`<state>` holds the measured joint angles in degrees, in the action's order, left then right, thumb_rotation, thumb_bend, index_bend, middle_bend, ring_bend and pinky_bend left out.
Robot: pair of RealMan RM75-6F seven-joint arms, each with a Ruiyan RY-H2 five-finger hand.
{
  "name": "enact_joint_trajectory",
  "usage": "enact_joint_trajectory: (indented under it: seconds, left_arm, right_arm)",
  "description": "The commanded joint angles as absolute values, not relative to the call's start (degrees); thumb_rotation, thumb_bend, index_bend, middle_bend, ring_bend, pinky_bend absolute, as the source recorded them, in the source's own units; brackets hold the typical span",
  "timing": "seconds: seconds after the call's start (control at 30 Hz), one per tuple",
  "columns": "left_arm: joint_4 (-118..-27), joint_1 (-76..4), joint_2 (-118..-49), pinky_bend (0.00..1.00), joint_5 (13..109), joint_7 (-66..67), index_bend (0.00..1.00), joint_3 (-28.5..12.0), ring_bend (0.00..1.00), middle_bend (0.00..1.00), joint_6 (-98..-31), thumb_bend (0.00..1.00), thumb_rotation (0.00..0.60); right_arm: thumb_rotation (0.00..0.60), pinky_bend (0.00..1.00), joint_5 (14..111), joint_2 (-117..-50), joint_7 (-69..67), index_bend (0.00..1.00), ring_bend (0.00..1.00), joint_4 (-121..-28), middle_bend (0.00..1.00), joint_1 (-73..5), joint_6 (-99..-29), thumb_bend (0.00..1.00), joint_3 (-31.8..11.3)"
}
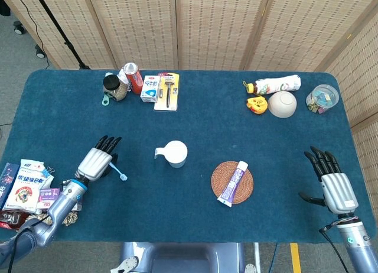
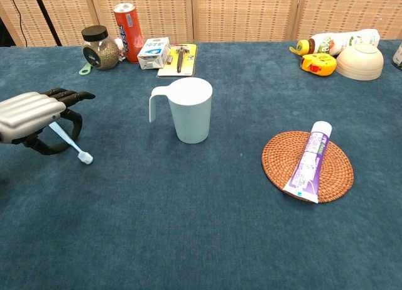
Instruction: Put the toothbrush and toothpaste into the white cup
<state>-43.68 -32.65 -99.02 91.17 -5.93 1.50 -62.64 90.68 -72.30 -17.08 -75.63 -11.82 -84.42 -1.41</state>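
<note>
Two items to cup, toothbrush already in the left hand's grasp

Blue desk (image 1: 195, 220) carries everything, and the white cup (image 2: 190, 109) stands upright near its middle, off to the right of the left hand (image 2: 28, 114) and ahead-left of the right hand (image 1: 336, 187). Between cup and right hand, a woven coaster (image 2: 333, 161) bears the toothpaste (image 2: 307, 161), lying flat with its cap end pointing away from the robot.

Left hand's fingers are curled around the toothbrush (image 2: 68, 139), pinching its handle; the long axis slants down and toward the cup, the bristle head at or just above the cloth, which of the two I cannot tell. So the left hand is the nearer one for the brush, and the cup lies well apart to its right: the likely need is a lift, a carry that way, and tipping the brush upright over the rim.

Right hand rests with fingers spread, holding nothing, near the toothpaste side of the desk.
</note>
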Motion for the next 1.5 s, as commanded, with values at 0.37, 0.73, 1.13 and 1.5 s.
enact_joint_trajectory:
  seconds: [0.37, 0.73, 1.13, 1.5]
  left_arm:
    - [-49.12, -32.65, -95.62, 0.0, 91.06, -6.64, 0.65, 0.44, 0.0, 0.0, -65.93, 0.45, 0.6]
    - [-70.18, -32.69, -84.06, 0.0, 90.86, -7.08, 0.65, -3.61, 0.0, 0.0, -72.47, 0.45, 0.6]
    - [-90.7, -34.77, -76.49, 0.0, 89.91, -26.2, 0.65, -9.0, 0.0, 0.0, -74.25, 0.45, 0.6]
    - [-93.23, -42.01, -80.74, 0.0, 82.68, -37.73, 0.65, -11.77, 0.0, 0.0, -60.26, 0.44, 0.6]
  right_arm:
    - [0.6, 0.0, 90.83, -72.27, -16.95, 0.0, 0.0, -75.81, 0.0, -11.78, -83.8, 0.0, -1.47]
    - [0.6, 0.0, 90.74, -72.33, -16.32, 0.0, 0.0, -75.83, 0.0, -11.79, -83.18, 0.0, -1.57]
    - [0.6, 0.0, 90.87, -72.38, -15.78, 0.0, 0.0, -76.19, 0.0, -11.79, -82.77, 0.0, -1.57]
    - [0.6, 0.0, 90.48, -72.47, -15.93, 0.0, 0.0, -75.94, 0.0, -11.94, -82.0, 0.0, -1.75]
